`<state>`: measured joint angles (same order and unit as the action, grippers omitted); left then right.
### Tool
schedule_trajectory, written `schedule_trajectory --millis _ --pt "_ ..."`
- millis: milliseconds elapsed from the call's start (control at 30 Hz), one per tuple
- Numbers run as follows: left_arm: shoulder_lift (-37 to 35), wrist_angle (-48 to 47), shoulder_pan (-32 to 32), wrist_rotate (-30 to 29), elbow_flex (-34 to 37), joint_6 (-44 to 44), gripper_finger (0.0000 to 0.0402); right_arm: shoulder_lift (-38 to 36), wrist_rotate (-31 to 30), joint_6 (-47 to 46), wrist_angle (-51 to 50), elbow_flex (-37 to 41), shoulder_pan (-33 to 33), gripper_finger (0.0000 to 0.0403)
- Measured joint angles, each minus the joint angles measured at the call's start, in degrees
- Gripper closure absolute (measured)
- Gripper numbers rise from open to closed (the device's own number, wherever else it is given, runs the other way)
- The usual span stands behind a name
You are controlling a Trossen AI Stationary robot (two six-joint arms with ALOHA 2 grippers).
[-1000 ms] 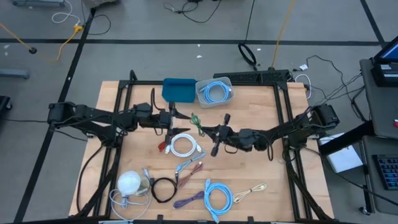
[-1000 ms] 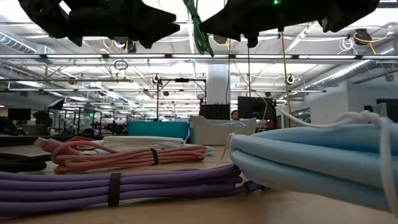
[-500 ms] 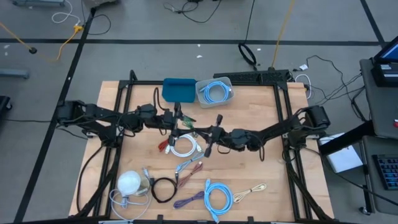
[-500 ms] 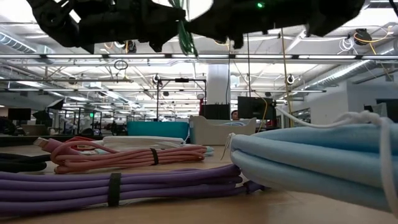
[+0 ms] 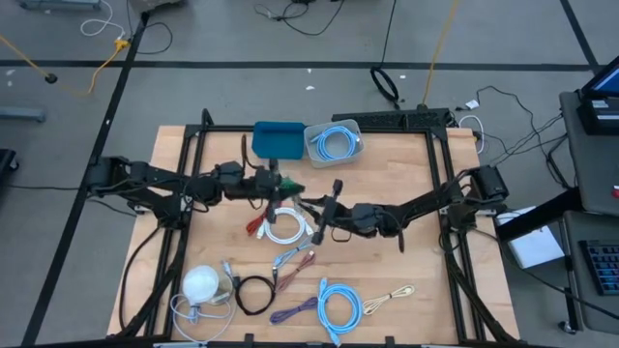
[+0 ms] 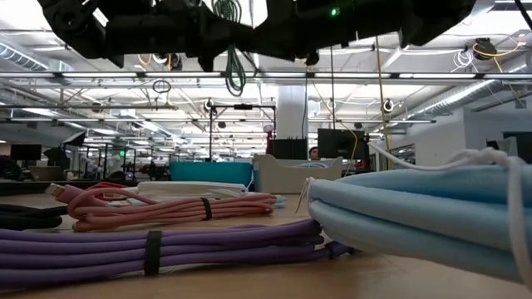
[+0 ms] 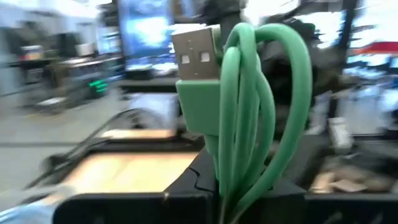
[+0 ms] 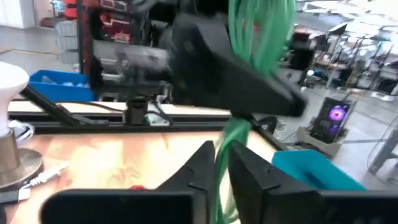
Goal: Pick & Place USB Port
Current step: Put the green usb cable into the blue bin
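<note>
Nearest, a purple cable and a pink cable are lying on the table, with a blue coil beside them. Above mid-table, the green cable is hanging looped, its green USB plug pointing upward in the left wrist view, long axis roughly vertical. The left gripper is pinching the bundle. The right gripper, just right of it, is opening around the hanging strands; whether it grips them I cannot tell. Farther back, a blue bin is standing beside a clear bin holding a blue cable.
</note>
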<state>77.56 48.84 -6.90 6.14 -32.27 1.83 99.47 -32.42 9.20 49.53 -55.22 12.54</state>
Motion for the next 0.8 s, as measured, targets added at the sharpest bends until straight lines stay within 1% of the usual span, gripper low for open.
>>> schedule_trajectory --millis 67,200,267,333,433,533,600,733,800 --pt "-1.03 -2.97 -0.97 -6.97 0.00 1.57 0.0386 -1.03 -2.62 0.87 -1.11 -0.07 1.60 0.0339" --pt "-3.11 -7.46 -2.63 -20.67 0.04 3.64 0.0386 -2.46 -11.36 3.06 -4.62 -0.07 5.44 0.0298" --pt "-3.48 -10.10 -4.02 -28.73 -0.79 4.43 0.0387 -3.12 -15.17 4.61 -5.02 -0.07 7.44 0.0280" --pt "-3.43 -16.29 -5.23 -35.59 -3.07 6.95 0.0387 -3.36 -17.03 5.85 -4.93 -0.07 9.56 0.0265" --pt "-2.24 -26.04 -6.38 -42.20 -9.33 11.53 0.0387 -3.16 -18.35 7.16 -5.46 -0.03 12.00 0.0251" --pt "0.66 -35.04 -7.27 -46.69 -15.93 16.59 0.0387 -3.22 -18.51 7.35 -5.19 -0.02 12.76 0.0244" --pt "2.93 -43.45 -8.35 -47.37 -21.75 18.04 0.0387 -3.22 -18.54 7.11 -5.35 -0.02 12.76 0.0244" --pt "9.13 -61.54 -12.29 -45.97 -33.48 18.75 0.0387 -3.22 -18.50 6.53 -5.39 -0.02 12.76 0.0243" --pt "12.83 -68.48 -14.82 -43.69 -38.02 20.12 0.0387 -3.22 -18.48 5.58 -5.86 -0.02 12.76 0.0243"
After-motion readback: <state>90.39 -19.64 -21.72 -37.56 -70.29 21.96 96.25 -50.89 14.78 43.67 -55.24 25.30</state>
